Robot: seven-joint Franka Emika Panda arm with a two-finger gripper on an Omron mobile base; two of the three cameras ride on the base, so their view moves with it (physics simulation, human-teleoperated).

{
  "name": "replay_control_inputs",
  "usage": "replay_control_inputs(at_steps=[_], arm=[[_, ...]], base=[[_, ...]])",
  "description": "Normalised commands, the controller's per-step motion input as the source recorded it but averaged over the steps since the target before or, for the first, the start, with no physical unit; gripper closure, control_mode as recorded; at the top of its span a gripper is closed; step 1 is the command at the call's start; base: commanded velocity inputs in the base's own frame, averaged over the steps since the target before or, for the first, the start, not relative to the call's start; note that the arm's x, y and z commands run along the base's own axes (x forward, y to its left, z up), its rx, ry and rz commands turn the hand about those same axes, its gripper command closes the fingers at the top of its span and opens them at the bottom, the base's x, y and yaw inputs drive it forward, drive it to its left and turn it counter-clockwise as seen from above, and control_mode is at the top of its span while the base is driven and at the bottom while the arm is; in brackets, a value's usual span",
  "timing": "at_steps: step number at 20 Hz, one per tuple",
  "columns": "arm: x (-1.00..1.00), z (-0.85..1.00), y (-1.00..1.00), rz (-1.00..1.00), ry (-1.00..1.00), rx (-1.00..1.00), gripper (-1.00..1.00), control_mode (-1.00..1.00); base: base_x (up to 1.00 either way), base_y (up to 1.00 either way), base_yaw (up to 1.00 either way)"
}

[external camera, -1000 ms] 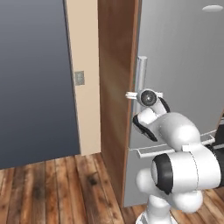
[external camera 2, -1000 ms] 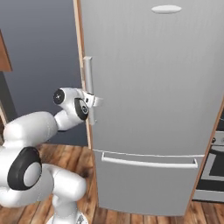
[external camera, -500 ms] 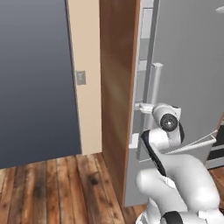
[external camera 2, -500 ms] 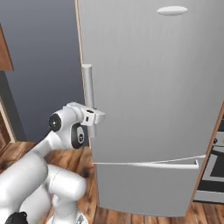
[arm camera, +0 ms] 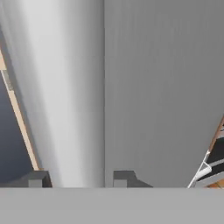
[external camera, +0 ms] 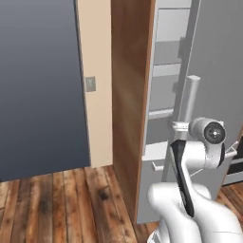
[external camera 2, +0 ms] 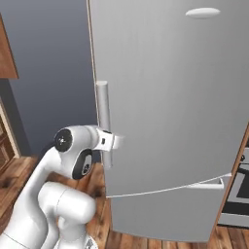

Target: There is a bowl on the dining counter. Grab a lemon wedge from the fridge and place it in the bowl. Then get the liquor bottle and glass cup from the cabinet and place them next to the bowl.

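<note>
The task's immediate object is the tall grey metal fridge door (external camera 2: 170, 112), filling the centre and right of the right base view. In the left base view it stands ajar, with pale interior shelves (external camera: 163, 80) visible through the gap at upper centre. The lemon wedge cannot be made out on them. The vertical grey bar handle (external camera 2: 103, 124) sits at the door's left edge, right of centre in that frame.

The two-finger gripper (arm camera: 78, 178) straddles this handle: in the hand view the dark fingertips (arm camera: 124, 178) sit at bottom centre on either side of the pale bar. The jaws appear closed about it, though actual contact is hard to confirm at this range.

Judgement: the door is heavy, rigid and hinged, and the handle smooth and likely slippery. The hold is best taken mid-bar, squarely across it, and the pull should follow the door's arc

The brown wooden side panel (external camera: 130, 95) stands just left of the opening
</note>
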Motion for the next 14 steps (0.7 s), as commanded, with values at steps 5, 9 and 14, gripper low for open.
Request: replay_control_inputs(at_steps=[5,9,14], arm=[[-1.0,0.39,-0.18,-0.01,0.0,0.04,-1.0,-1.0],[-1.0,0.87,0.22,0.0,0.0,0.1,-1.0,-1.0],[-1.0,0.81,0.68,0.0,0.0,0.01,-1.0,-1.0]], base=[[0.0,0.0,0.0],[0.0,0.0,0.0],[0.0,0.0,0.0]])
